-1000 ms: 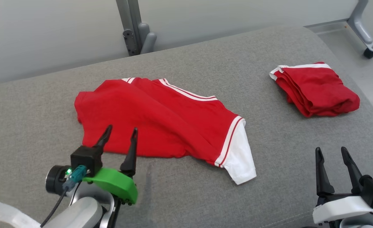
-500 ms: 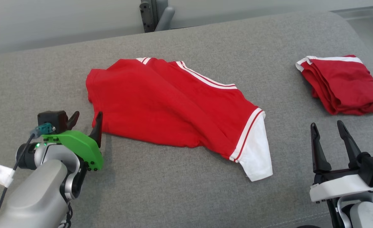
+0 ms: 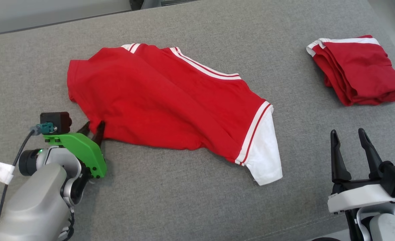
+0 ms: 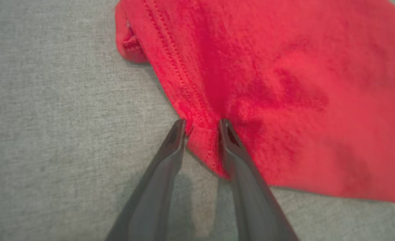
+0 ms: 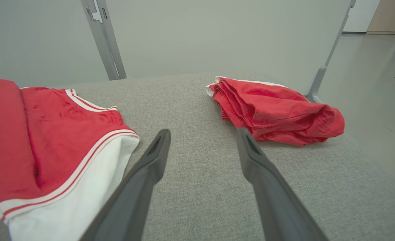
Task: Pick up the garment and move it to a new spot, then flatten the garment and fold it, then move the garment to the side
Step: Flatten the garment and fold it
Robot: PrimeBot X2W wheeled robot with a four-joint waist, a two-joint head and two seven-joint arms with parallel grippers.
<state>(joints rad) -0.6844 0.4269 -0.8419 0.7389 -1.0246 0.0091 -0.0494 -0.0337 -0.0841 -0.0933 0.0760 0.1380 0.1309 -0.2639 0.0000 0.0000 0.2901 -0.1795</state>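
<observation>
- My left gripper (image 3: pixel 95 126), jaws half-open, straddles the near hem corner of the red, white-sleeved cotton shirt (image 3: pixel 170 97), not yet clamped.
- The shirt's long axis runs rightward across the grey fabric cushion (image 3: pixel 184 201).
- My right gripper (image 3: pixel 347 132) hangs wide open, empty, farther off.

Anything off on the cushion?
Nothing damaged. The spread red shirt lies skewed and rumpled, a diagonal ridge across it and one white sleeve sticking out; the folded red garment at the right is loosely stacked.
</observation>
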